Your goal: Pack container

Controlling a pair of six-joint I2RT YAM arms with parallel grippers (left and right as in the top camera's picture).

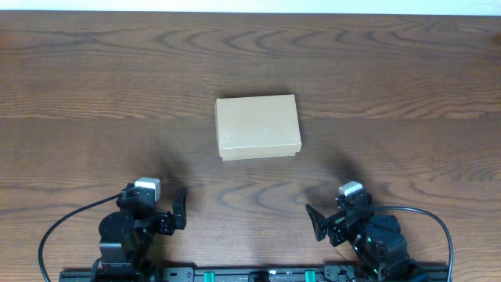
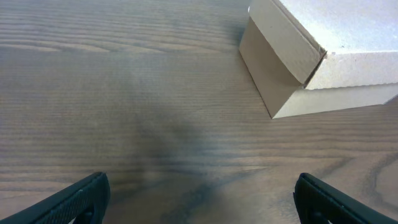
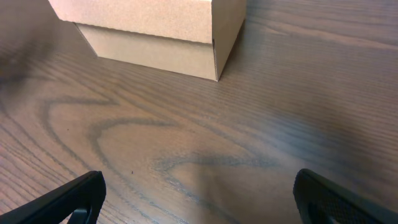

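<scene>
The container (image 1: 257, 127) is a tan cardboard box with its flap lid closed, resting on the wooden table near the middle. It shows at the upper right of the left wrist view (image 2: 311, 56) and at the top of the right wrist view (image 3: 155, 28). My left gripper (image 1: 178, 208) is open and empty near the front left, well short of the box; its fingers frame bare wood (image 2: 199, 199). My right gripper (image 1: 317, 222) is open and empty near the front right; its fingers also frame bare wood (image 3: 198, 199). No markers are in view.
The brown wooden table (image 1: 94, 94) spreads around the box on all sides. Black cables (image 1: 55, 235) loop by the arm bases along the front edge, and a rail (image 1: 250, 274) runs between them.
</scene>
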